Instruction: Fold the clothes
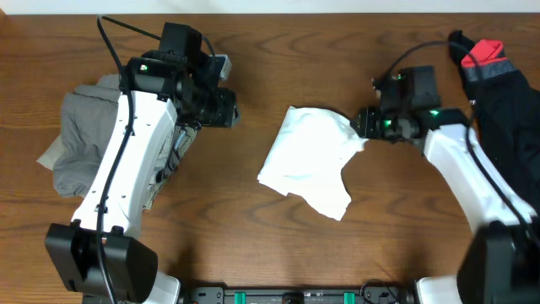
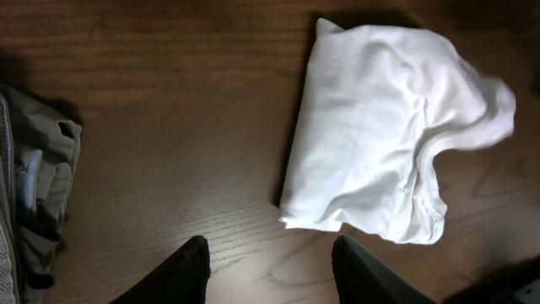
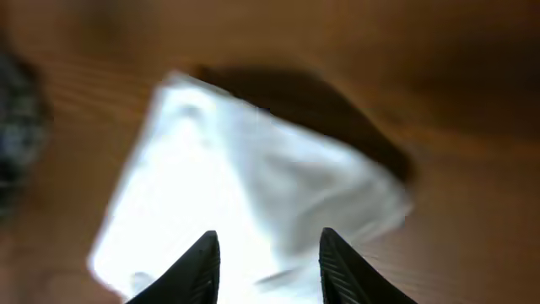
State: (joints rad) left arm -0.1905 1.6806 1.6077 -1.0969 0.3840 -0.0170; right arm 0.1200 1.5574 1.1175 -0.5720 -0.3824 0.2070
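A white T-shirt (image 1: 308, 159) lies folded into a rough rectangle in the middle of the wooden table, print hidden. It also shows in the left wrist view (image 2: 380, 127) and, blurred, in the right wrist view (image 3: 253, 186). My left gripper (image 1: 226, 108) is open and empty, over bare wood left of the shirt (image 2: 268, 262). My right gripper (image 1: 364, 125) is open at the shirt's right upper corner, its fingers (image 3: 266, 253) spread over the white cloth, holding nothing. A grey-khaki pile (image 1: 84, 135) lies at the left. A black-and-red garment (image 1: 498, 84) lies at the right.
The grey-khaki pile lies partly under my left arm and shows at the left edge of the left wrist view (image 2: 34, 194). The black-and-red garment reaches the table's right edge, beside my right arm. Bare wood (image 1: 236, 219) lies in front of the shirt.
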